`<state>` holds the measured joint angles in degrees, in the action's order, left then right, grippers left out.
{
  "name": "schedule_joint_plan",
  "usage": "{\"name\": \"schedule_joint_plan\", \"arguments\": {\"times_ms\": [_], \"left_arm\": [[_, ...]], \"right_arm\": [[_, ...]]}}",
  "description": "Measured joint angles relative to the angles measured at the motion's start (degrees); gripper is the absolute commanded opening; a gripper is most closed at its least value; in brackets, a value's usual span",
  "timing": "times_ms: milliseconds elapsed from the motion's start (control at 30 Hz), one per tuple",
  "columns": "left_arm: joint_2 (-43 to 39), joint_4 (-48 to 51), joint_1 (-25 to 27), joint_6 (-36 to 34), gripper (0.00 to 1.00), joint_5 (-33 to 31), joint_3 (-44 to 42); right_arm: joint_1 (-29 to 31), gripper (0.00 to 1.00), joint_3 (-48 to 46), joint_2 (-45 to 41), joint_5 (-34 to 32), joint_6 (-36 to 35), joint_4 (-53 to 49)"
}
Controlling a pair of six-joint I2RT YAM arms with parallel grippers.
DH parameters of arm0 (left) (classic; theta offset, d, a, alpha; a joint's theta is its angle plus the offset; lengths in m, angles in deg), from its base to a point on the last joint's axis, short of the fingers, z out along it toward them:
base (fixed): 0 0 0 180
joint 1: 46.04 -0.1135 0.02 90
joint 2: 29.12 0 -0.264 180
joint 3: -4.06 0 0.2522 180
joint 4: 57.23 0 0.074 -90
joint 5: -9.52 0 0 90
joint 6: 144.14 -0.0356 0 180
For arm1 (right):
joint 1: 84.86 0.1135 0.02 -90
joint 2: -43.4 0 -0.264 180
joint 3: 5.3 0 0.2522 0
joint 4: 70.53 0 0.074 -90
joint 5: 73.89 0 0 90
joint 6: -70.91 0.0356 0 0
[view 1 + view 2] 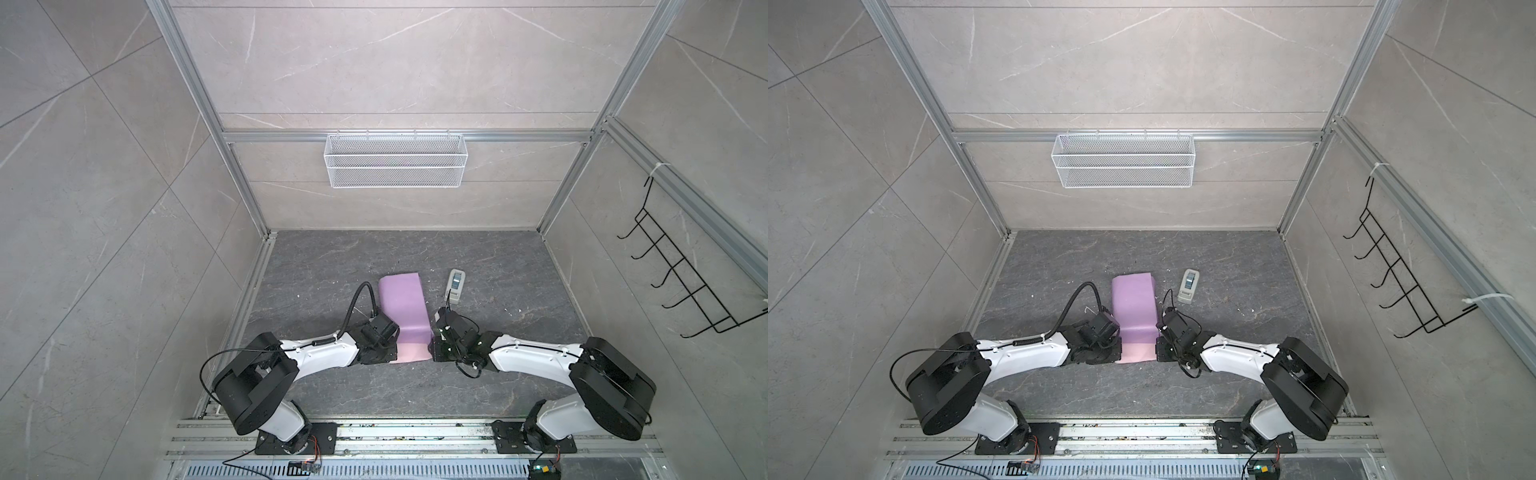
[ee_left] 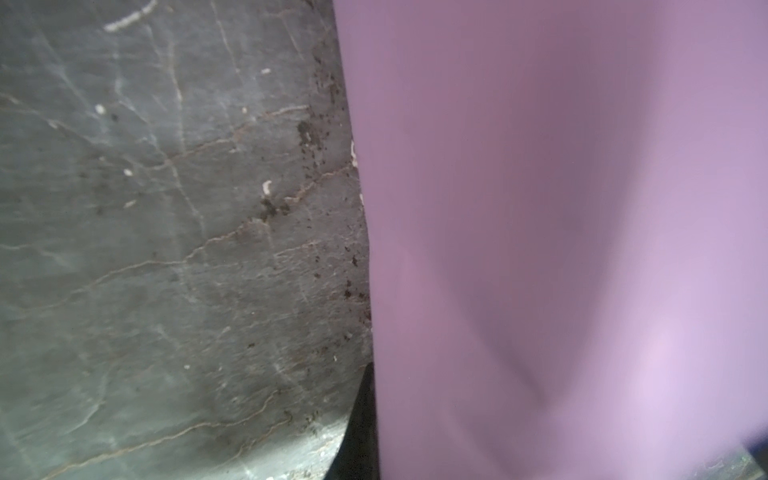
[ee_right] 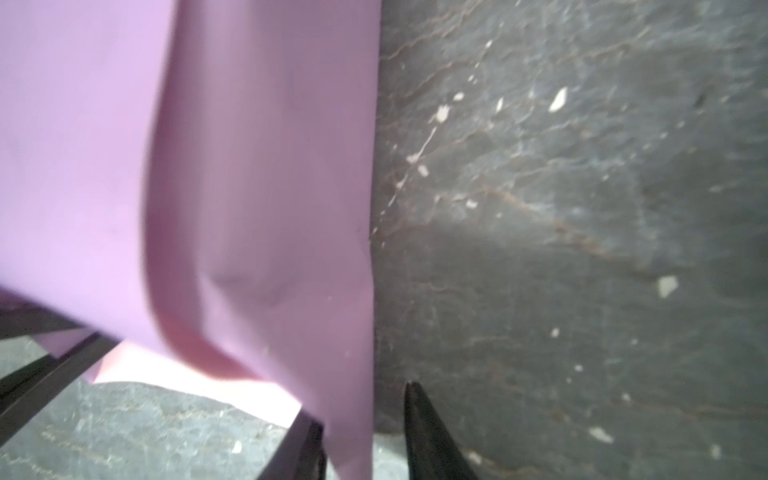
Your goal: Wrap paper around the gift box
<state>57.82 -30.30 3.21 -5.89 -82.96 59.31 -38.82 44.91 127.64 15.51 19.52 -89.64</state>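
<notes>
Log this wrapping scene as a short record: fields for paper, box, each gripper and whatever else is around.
paper: lilac face up, humped on the dark tabletop, pink strip at its near edge
gift box: not visible
left gripper: jaws shut, apparently pinching the paper's edge
right gripper: jaws open, paper's other edge between them
handheld device: grey-white, right of the paper, not touching it
back wall: white mesh basket
right wall: black hook rack

I see a white mesh basket (image 1: 395, 160) upper ctr on back wall, a black hook rack (image 1: 683, 266) at right edge, and a grey-white handheld device (image 1: 455, 284) flat on the dark tabletop (image 1: 507, 266), just right of ctr, w/ white scraps (image 3: 557, 99) nearby.
</notes>
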Motion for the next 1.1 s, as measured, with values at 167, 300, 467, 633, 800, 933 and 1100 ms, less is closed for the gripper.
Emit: {"name": "schedule_joint_plan", "arguments": {"times_ms": [167,300,467,633,800,933,1100], "left_arm": [[0.00,0.00,0.00,0.00,0.00,0.00,0.00],[0.00,0.00,0.00,0.00,0.00,0.00,0.00],[0.00,-0.17,0.00,0.00,0.00,0.00,0.00],[0.00,-0.22,0.00,0.00,0.00,-0.02,0.00],[-0.09,-0.07,0.00,0.17,0.30,-0.07,0.00],[-2.51,1.27,0.00,-0.02,0.56,-0.39,-0.35],[-11.80,4.92,0.00,-2.93,0.78,-3.21,-1.36]], "right_arm": [[0.57,0.19,-0.24,0.22,-0.02,0.74,0.02],[0.57,0.10,-0.13,1.42,-0.72,0.83,0.02],[0.57,0.06,1.01,2.80,-1.55,0.68,-0.02],[0.57,0.05,1.38,3.34,-2.23,0.70,0.00],[0.57,0.32,1.64,3.28,-2.21,0.24,-0.09],[0.57,0.45,1.25,-0.37,-1.97,-1.16,-2.99],[0.55,0.53,0.92,-12.28,-0.59,-5.35,-9.60]]}}
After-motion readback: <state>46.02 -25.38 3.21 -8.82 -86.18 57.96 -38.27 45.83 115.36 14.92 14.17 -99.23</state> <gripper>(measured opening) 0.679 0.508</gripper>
